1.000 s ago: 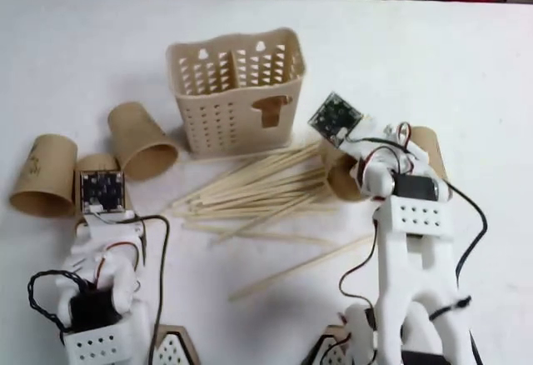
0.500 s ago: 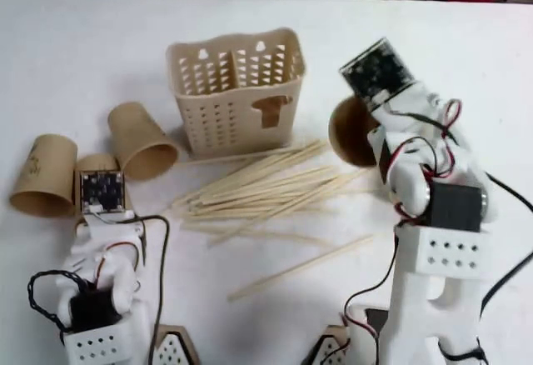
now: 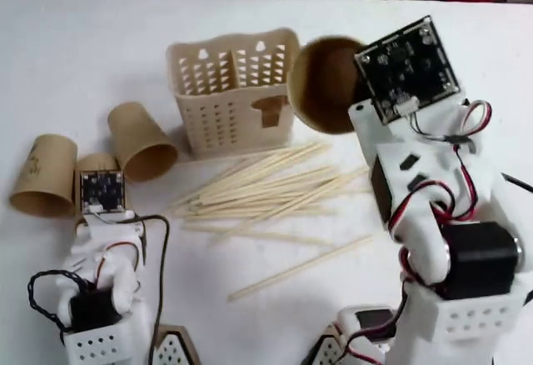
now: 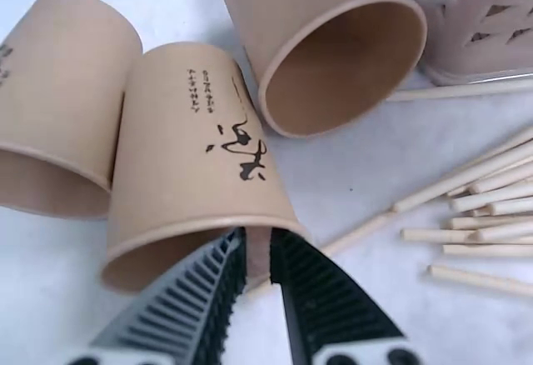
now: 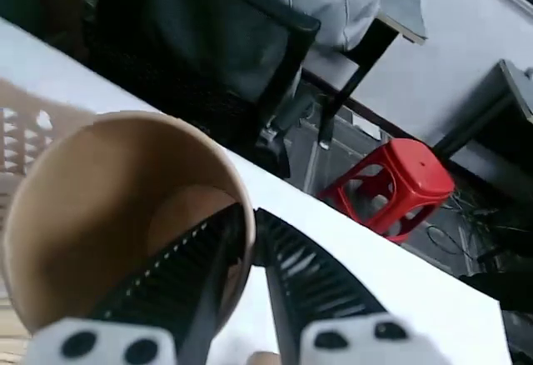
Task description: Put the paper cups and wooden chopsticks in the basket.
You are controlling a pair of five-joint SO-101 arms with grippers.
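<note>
Bench white. Basket upright near its centre. Raised cup held off the bench, just beside the basket's top corner; right pincer pinches its rim. Middle cup lies left of the basket between two other cups, rim pinched by left pincer. Chopsticks scattered before the basket.

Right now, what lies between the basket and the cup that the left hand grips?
One more paper cup, lying on its side, between the gripped cup and the basket. The left wrist view shows it best.
</note>
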